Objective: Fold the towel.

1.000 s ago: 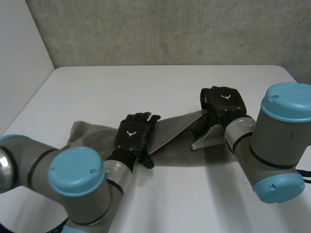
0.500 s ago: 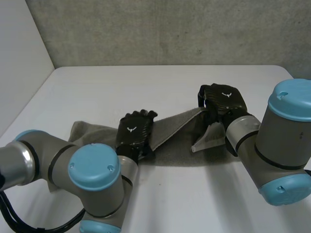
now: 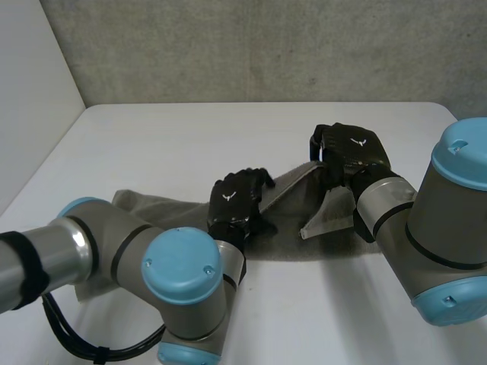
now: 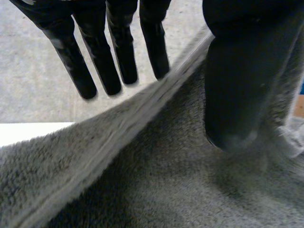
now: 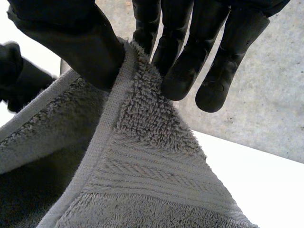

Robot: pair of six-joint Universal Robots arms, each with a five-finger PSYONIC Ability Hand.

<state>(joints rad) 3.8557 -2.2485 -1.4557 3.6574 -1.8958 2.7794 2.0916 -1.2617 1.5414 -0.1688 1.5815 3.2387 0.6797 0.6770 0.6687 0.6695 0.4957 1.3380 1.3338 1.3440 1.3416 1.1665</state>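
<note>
Item: grey towel [image 3: 152, 209], lying lengthwise and rumpled on the white counter [image 3: 190, 129], its left end flat and partly behind the left arm [image 3: 114, 243]. Left hand [image 3: 237, 205]: held low above the counter near the towel's middle, moving rightward. In the left wrist view its fingers [image 4: 107, 57] are straight and clear of the cloth, its thumb [image 4: 235, 95] is over the pile, and the hem runs up between them with no pinch visible, so the hand is entered as unclenched. From there the hem rises taut to the right hand [image 3: 351, 156], raised above the counter. A corner of the towel's right end is gripped between that hand's thumb and its closed fingers [image 5: 178, 71], and a triangular flap hangs beneath. Hazards, as judged: the grip sits close to the hem, so a pull against the left hand could slip the corner free. If the corner is carried leftward while the left hand is in the way, the fold may land skewed or bunch over that hand. The loose flap may double under itself. Not determinable: the towel's edge nearest the camera, which lies behind the left arm; contact under the left palm; how deep the corner sits in the right hand's grip; and the far side of the raised part.
</note>
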